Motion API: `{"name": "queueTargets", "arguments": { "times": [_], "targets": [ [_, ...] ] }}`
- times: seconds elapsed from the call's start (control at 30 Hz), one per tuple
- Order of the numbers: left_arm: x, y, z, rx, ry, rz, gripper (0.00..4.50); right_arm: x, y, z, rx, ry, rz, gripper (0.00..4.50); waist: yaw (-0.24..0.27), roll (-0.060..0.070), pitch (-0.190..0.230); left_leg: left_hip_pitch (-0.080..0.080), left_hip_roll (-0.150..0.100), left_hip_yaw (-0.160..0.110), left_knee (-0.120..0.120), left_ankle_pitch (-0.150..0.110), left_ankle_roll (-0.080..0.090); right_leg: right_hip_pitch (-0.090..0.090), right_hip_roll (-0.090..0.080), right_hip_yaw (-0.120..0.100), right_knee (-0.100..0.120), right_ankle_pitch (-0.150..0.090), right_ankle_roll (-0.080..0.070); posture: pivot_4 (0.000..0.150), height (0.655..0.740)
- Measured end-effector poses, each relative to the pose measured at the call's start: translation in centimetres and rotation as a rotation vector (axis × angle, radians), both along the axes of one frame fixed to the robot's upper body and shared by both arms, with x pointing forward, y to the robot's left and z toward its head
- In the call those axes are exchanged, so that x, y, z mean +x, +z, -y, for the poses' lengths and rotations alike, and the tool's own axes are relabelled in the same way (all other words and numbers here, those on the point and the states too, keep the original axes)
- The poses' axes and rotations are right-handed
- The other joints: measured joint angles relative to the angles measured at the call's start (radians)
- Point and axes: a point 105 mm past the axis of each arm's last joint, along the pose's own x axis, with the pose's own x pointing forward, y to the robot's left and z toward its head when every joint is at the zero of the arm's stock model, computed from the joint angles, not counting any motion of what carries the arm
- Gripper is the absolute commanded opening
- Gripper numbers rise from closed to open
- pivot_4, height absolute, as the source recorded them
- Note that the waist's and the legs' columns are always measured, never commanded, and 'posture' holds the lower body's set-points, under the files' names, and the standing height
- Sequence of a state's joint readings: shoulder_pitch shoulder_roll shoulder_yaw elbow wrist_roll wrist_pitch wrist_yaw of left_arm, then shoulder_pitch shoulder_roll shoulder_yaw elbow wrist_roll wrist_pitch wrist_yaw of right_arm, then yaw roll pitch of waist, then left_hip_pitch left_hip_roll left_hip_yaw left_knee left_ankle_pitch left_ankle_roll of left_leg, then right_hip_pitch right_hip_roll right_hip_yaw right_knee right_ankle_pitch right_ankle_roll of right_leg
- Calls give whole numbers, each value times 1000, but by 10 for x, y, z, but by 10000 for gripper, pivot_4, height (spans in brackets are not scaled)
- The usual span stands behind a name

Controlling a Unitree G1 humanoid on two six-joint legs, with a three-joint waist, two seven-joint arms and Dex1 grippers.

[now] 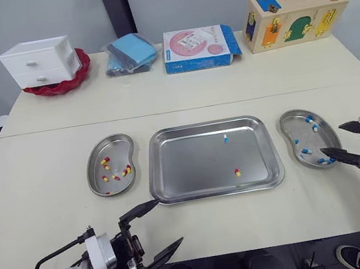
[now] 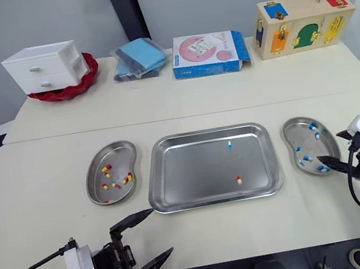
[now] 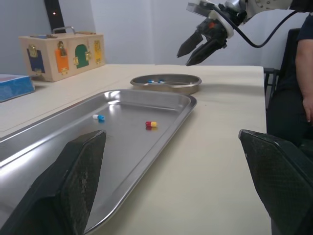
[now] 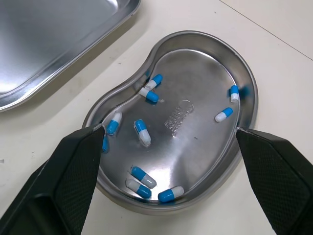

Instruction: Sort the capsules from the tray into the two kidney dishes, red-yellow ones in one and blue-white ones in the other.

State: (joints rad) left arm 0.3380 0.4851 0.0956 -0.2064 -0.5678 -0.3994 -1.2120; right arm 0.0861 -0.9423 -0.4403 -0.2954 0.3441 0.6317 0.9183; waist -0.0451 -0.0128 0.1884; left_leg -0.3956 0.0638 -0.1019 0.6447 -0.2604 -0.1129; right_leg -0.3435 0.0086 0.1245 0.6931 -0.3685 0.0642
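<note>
The steel tray point(image 1: 193, 167) lies mid-table and holds one blue-white capsule point(image 1: 225, 138) and one red-yellow capsule point(image 1: 237, 173). To its left, the left kidney dish point(image 1: 116, 149) contains several red-yellow capsules. On the other side, the right kidney dish point(image 4: 190, 122) holds several blue-white capsules. My right gripper point(image 1: 332, 138) hangs open and empty just above that dish's near right rim. At the table's front edge, my left gripper point(image 1: 169, 221) is open and empty near the tray's front left corner, pointing along the tray point(image 3: 122, 147).
Along the back of the table stand a white drawer unit point(image 1: 41, 61) on a red dish, a blue bundle point(image 1: 129, 53), a blue-pink box point(image 1: 199, 47) and a wooden lock box point(image 1: 295, 15). A person's arm point(image 3: 304, 73) shows beyond the table's front edge.
</note>
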Motion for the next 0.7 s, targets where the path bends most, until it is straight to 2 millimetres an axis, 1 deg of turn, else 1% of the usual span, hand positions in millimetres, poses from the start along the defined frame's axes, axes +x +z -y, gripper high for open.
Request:
{"name": "queueTargets", "arguments": {
  "times": [0.17,0.27,0.37,0.43,0.5,0.53,0.6,0.7],
  "targets": [
    [1,6,2,-8,13,16,45000,-1,-1,3,-3,14,-13,44845,4,0,0,1,0,0,0,0,0,1,0,0,0,0,0,1500,7400],
    [4,6,1,-10,39,3,45000,-3,6,1,14,61,18,44845,5,0,0,1,0,0,0,0,0,1,0,0,0,0,0,1500,7400],
    [6,7,-2,-6,90,-25,45000,-13,14,-7,73,148,50,44845,9,0,0,1,0,0,0,0,0,2,0,-1,-1,0,0,1500,7400],
    [8,7,-9,15,152,-86,45000,-23,12,-12,107,201,37,44845,12,0,0,2,0,-1,0,0,0,3,0,-1,-2,0,0,1500,7400],
    [10,6,-15,24,191,-110,45000,-27,11,-14,123,215,30,44845,12,0,0,2,0,-1,0,0,0,4,0,-1,-2,0,0,1500,7400],
    [14,5,-24,46,249,-160,45000,-36,7,-16,135,241,14,44845,13,-1,0,3,0,-2,0,0,0,5,0,-2,-2,0,0,1500,7400],
    [19,6,-42,89,335,-197,45000,-47,-1,-20,128,281,-21,44845,13,-1,0,4,0,-4,0,0,0,6,0,-3,-3,0,0,1500,7400],
    [27,14,-78,173,475,-253,45000,-66,-16,-22,130,336,-70,44845,15,-1,0,4,0,-4,-1,0,0,7,0,-4,-3,0,0,1500,7400]
  ]
}}
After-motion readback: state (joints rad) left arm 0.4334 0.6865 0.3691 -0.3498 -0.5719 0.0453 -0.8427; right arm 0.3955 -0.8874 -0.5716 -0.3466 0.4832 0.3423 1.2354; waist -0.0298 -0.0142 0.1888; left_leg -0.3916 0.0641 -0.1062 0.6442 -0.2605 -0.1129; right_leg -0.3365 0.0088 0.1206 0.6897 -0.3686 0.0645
